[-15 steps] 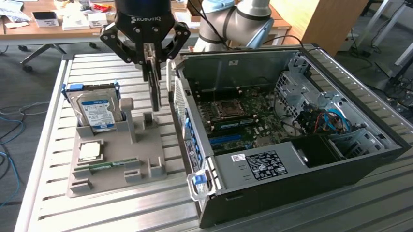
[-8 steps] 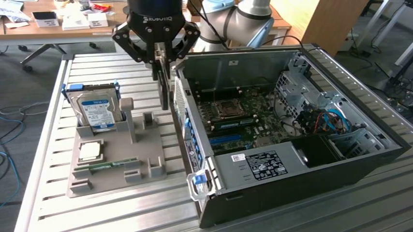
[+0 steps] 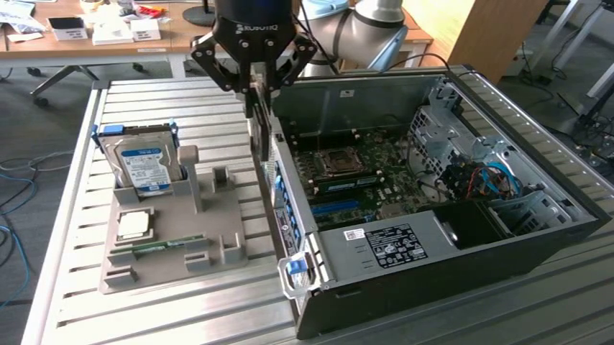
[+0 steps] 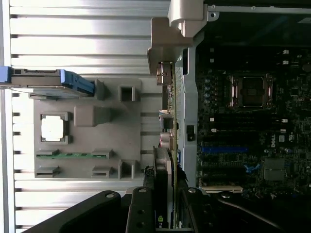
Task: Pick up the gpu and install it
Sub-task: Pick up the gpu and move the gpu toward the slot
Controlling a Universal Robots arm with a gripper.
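The gpu (image 3: 258,133) is a thin dark card that hangs on edge from my gripper (image 3: 256,85), whose fingers are shut on its upper end. It hangs just outside the near wall of the open computer case (image 3: 499,241), between that wall and the grey holder (image 3: 168,269). In the wrist view the gpu (image 4: 166,121) appears edge-on, with its silver-grey bracket (image 4: 170,34) at the far end. My gripper (image 4: 166,206) clamps it from both sides. The motherboard (image 3: 369,183) lies inside the case, with a blue slot (image 4: 223,149) on it.
On the grey holder stand a hard drive (image 3: 142,167) with a blue-white label, a processor chip (image 3: 134,224) and a green memory stick (image 3: 158,246). The slatted metal table (image 3: 192,108) carries everything. Desks with clutter stand behind.
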